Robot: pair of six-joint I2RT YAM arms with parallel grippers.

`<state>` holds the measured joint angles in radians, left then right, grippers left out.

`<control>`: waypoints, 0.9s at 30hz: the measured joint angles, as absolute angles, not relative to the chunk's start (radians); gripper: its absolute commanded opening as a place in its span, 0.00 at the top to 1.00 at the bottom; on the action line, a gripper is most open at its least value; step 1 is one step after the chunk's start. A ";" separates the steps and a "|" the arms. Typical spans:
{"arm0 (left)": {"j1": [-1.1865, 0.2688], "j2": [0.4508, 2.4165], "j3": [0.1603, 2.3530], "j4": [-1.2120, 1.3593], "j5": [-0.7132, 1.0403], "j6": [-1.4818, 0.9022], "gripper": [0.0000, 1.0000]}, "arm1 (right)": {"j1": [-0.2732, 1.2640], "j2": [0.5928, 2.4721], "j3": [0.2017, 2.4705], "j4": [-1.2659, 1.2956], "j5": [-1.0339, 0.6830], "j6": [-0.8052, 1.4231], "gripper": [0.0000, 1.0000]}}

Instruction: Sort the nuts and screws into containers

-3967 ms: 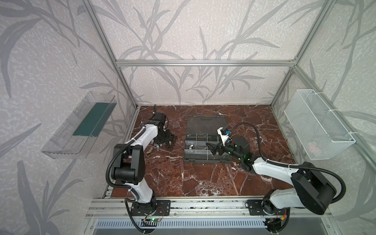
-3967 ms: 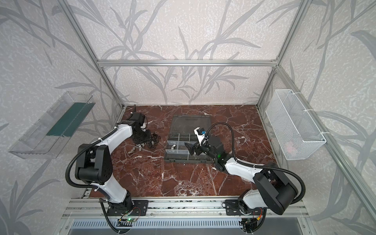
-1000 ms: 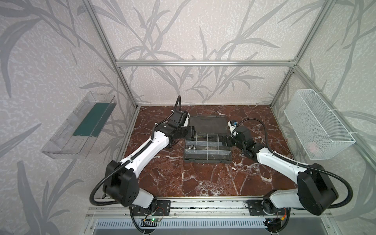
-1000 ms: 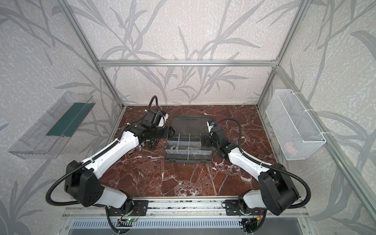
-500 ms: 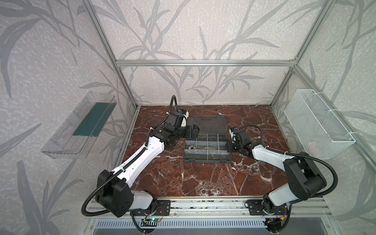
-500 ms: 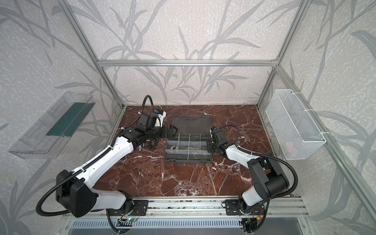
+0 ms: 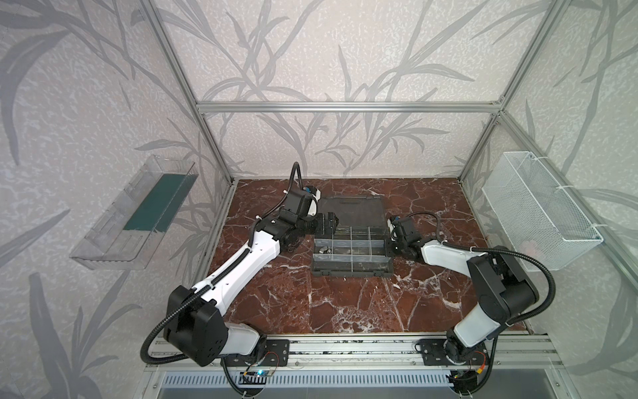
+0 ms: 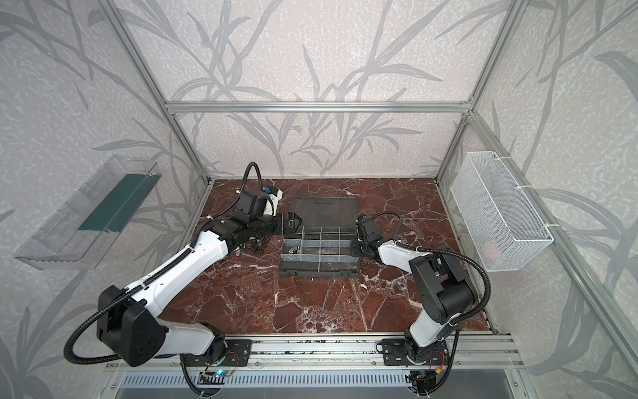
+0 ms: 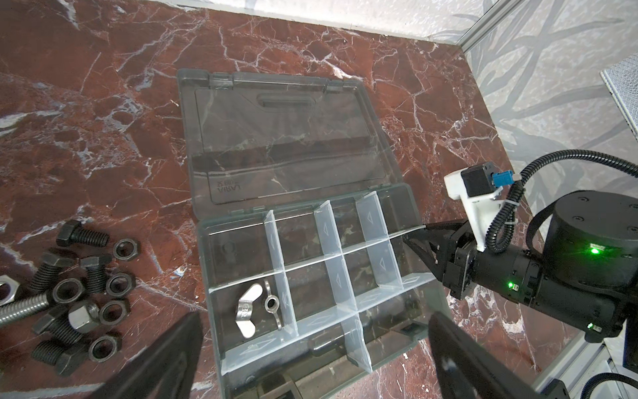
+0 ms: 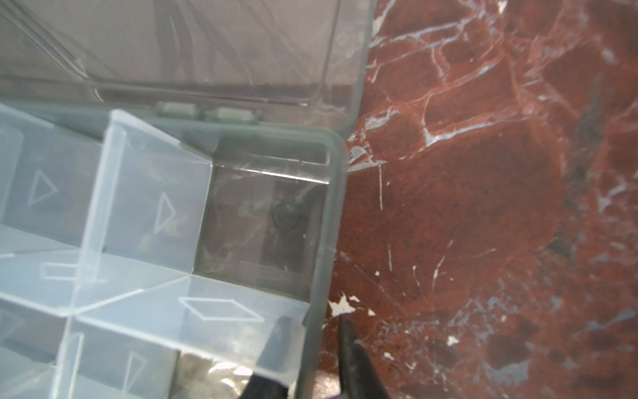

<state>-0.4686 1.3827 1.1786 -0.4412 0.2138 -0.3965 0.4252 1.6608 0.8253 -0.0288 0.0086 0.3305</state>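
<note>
The dark grey organizer case [image 7: 352,268] [image 8: 317,270] lies open mid-table, its lid [image 9: 283,138] flat behind it. Translucent dividers [image 9: 324,238] split it into containers; one near the left end holds two silver wing nuts [image 9: 249,310]. Black screws [image 9: 82,237] and nuts [image 9: 126,249] lie in a loose pile [image 8: 257,244] on the marble left of the case. My left gripper [image 7: 329,222] [image 9: 314,362] hovers open over the case's left part, nothing between its fingers. My right gripper [image 7: 392,243] [image 10: 312,349] is shut on the case's right wall [image 10: 319,262], one finger inside, one outside.
A long silver threaded bolt [image 9: 20,307] lies beside the pile. A clear plastic tray [image 7: 134,214] hangs on the left wall and a white wire basket [image 7: 538,214] on the right wall. The aluminium rail [image 7: 345,349] runs along the front edge.
The left gripper has come from the pile to above the case and opened wide. The right gripper has dropped to the case's right side and shut on its wall.
</note>
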 measured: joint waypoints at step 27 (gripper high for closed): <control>-0.453 1.383 1.179 -0.441 0.202 -0.397 0.01 | 0.431 1.812 0.996 -0.047 0.054 0.485 1.00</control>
<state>-0.4530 1.3830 1.1786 -0.4412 0.2024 -0.3965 0.4309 1.8122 0.9962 -0.0471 0.0536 0.4847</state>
